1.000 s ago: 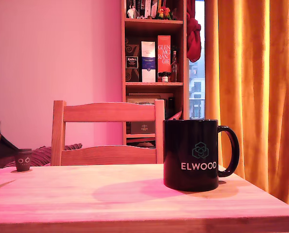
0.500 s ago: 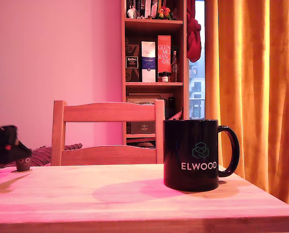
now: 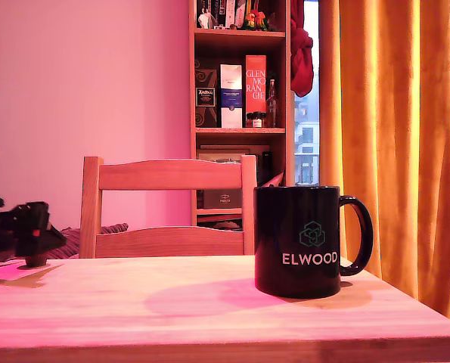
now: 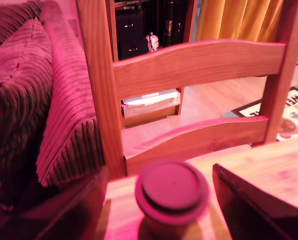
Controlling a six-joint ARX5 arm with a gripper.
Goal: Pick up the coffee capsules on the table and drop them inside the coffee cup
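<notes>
Nothing has gone into the big glossy black mug (image 3: 297, 242) with the white ELWOOD lettering as far as I can judge; its inside is hidden from where the exterior view looks, but the one capsule I can find is on the light wooden plank tabletop (image 3: 209, 318), so the pick, the carry and the drop all seem to lie ahead.

The dark, tapered coffee capsule (image 4: 172, 196) stands upright near the back edge of the table, at the far end on the exterior view's left, close in front of the slat-back wooden chair (image 3: 170, 206). In the exterior view only its lower part (image 3: 35, 262) shows under the arm. I see no pale capsule anywhere in either view.

The black gripper (image 4: 161, 205) is low over that end of the table with its jaws spread wide. In the wrist view one dark finger (image 4: 78, 210) sits on one side of the capsule and the other on the opposite side, with clear gaps to each, so the capsule is between them but not touched.

The mug stands well apart, toward the opposite end of the table on the exterior view's right, handle pointing to that side. A ribbed dark red cushion (image 4: 33, 100) lies beyond the table by the chair.
</notes>
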